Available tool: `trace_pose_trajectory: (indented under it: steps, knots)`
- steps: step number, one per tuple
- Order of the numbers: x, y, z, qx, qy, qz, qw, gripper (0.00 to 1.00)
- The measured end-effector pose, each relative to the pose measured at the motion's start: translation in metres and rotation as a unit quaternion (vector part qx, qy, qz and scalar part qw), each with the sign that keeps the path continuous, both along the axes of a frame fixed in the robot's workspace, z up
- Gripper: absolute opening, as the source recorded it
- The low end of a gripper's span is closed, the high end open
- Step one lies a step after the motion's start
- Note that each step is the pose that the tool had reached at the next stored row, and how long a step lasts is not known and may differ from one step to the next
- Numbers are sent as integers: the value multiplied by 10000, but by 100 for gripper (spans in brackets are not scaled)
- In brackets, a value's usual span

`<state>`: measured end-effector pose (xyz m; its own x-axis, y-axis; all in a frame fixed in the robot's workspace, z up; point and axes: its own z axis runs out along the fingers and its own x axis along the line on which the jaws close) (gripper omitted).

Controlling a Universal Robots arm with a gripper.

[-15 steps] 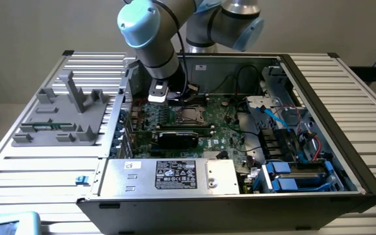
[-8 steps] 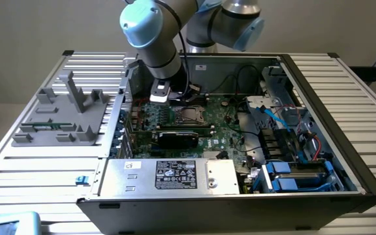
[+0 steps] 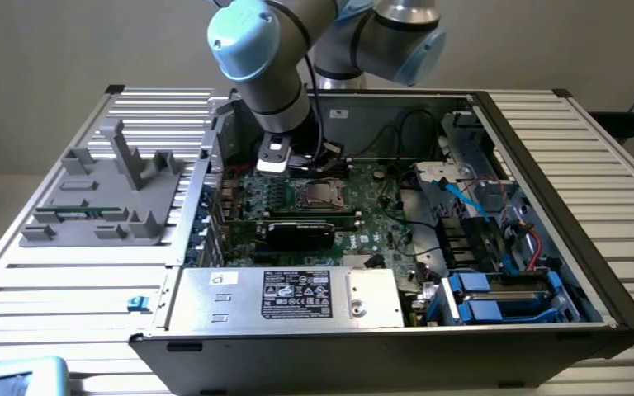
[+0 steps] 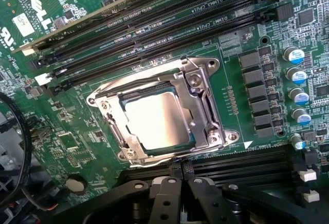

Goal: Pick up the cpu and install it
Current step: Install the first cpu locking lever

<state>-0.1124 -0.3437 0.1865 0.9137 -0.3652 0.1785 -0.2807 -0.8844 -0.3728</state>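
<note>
The cpu lies flat in its socket on the green motherboard, its shiny silver top framed by the metal socket bracket. In the exterior view the cpu sits mid-board inside the open computer case. My gripper hovers just beside the socket's edge, its black fingers pressed together with nothing between them. Seen from the exterior view, the gripper hangs under the arm's wrist, a little above and behind the socket.
Long black memory slots run beside the socket, and a row of capacitors stands on its other side. A black expansion card and a silver box with a black label lie nearer the case front. A grey fixture stands on the table at the exterior view's left.
</note>
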Motion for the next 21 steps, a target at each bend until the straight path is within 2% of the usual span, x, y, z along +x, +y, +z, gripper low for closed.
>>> trace_pose_trajectory:
  steps: [17,21]
  knots:
    - [104,0,0,21,0,-74,10000,11]
    - [115,0,1,38,-1,-85,10000,11]
